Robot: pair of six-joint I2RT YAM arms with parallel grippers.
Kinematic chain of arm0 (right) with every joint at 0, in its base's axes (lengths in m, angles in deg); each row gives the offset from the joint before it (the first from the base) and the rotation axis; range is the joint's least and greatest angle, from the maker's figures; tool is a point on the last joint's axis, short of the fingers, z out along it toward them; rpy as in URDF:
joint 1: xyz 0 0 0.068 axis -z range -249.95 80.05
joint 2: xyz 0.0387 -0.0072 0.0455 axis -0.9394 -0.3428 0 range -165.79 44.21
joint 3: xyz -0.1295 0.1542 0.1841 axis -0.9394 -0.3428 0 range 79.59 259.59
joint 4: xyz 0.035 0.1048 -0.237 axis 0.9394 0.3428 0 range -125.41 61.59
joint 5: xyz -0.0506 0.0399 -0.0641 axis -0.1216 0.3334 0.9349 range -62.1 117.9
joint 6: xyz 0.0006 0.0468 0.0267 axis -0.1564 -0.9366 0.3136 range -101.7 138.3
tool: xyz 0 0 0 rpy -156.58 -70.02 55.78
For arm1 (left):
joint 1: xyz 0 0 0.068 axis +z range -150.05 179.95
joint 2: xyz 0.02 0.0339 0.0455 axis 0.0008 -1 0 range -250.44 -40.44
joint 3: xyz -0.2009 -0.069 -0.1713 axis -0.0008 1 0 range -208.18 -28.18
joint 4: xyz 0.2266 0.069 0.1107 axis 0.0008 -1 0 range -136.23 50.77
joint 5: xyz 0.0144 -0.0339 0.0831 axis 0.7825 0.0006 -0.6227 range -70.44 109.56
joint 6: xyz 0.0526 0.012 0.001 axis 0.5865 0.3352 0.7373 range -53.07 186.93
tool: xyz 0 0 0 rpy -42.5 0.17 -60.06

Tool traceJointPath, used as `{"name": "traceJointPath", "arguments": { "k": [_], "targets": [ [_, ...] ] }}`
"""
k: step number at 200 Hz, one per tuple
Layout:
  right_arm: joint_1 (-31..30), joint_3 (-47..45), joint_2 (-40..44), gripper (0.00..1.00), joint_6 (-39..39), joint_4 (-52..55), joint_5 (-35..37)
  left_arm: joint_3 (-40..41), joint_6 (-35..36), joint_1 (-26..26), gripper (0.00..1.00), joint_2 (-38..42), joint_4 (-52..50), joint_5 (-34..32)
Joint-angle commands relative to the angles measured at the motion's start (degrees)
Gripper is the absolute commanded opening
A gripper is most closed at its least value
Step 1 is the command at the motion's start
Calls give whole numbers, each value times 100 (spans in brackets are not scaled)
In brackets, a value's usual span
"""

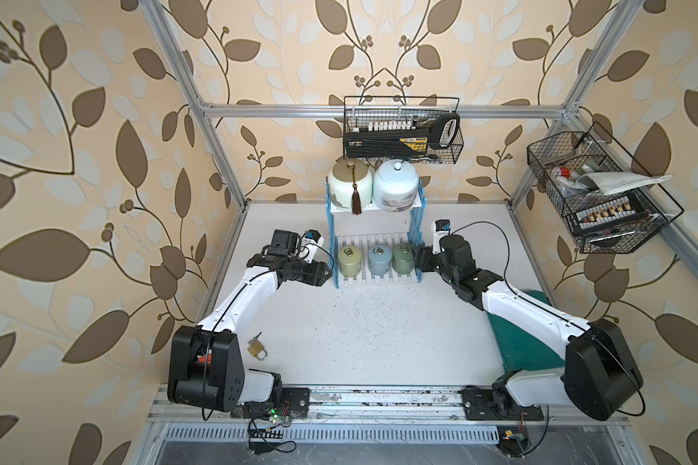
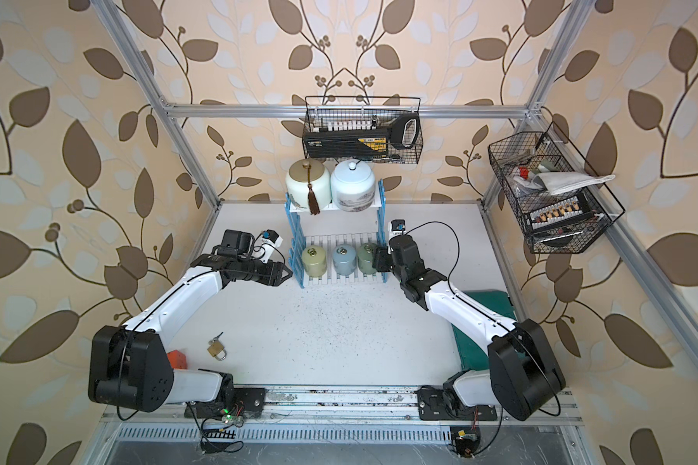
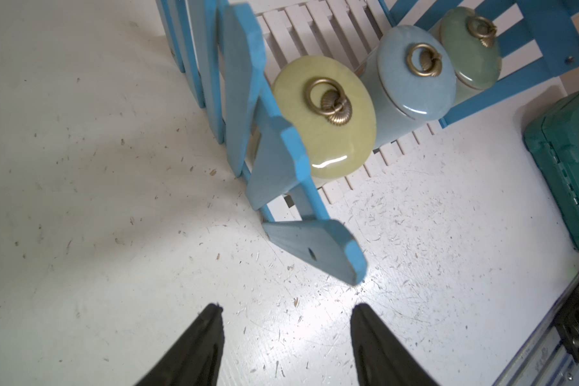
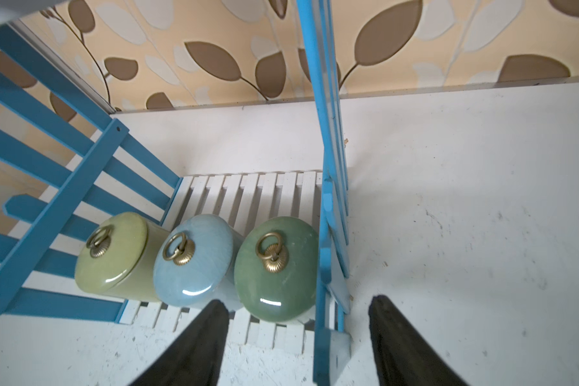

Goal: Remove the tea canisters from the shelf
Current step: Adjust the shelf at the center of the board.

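standing upright on the shelf [image 1: 333, 237] in the upper middle of both top views were the cream jar [image 1: 349, 185] and pale-blue jar [image 1: 395, 187], side by side on the upper board, and the yellow-green jar [image 1: 349, 261], grey-blue jar [image 1: 379, 261] and sage jar [image 1: 403, 258] in a row on the lower one. none had been taken off yet. the right gripper [image 4: 300, 300] sat close against the right end of that row, jaws spread and holding nothing. in the right wrist view the sage jar lay just ahead, lower middle of the frame, with the shelf's blue side standing in the gap between jar and outer jaw. the left gripper [image 3: 286, 305] was likewise spread and empty at the left end, with the yellow-green jar beyond the blue pickets, upper middle of its frame. the right arm looked nearer its jar. the pickets would likely force an approach from the open front.
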Motion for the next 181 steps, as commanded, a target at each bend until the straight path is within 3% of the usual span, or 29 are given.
{"name": "traceJointPath", "arguments": {
  "k": [1, 25, 45, 67, 85, 130, 153, 181],
  "targets": [
    [106, -206, 382, 77, 315, 558, -70, -281, 101, 14, 66, -72, -21, 424],
    [378, -298, 826, 88, 316, 896, -346, -739, -32, 9, 62, -368, -244, 138],
    [666, -296, 1143, 94, 326, 1202, -684, -943, -79, 15, 50, -673, -239, -124],
    [797, -240, 1329, 99, 292, 1484, -583, -1184, -191, 15, 40, -918, -329, -179],
    [932, -155, 1417, 99, 333, 1737, -721, -1347, -182, 15, 36, -1024, -448, -272],
    [1246, -177, 1442, 99, 269, 1670, -1838, -1688, -229, 15, 18, -1259, -474, -374],
    [1214, -196, 1462, 99, 261, 1331, -1741, -1828, -319, 15, 19, -1383, -486, -311],
    [1045, 329, 1390, 99, 489, 1529, -1736, -1960, -486, 15, 38, -1354, -733, -14]
  ]
}}
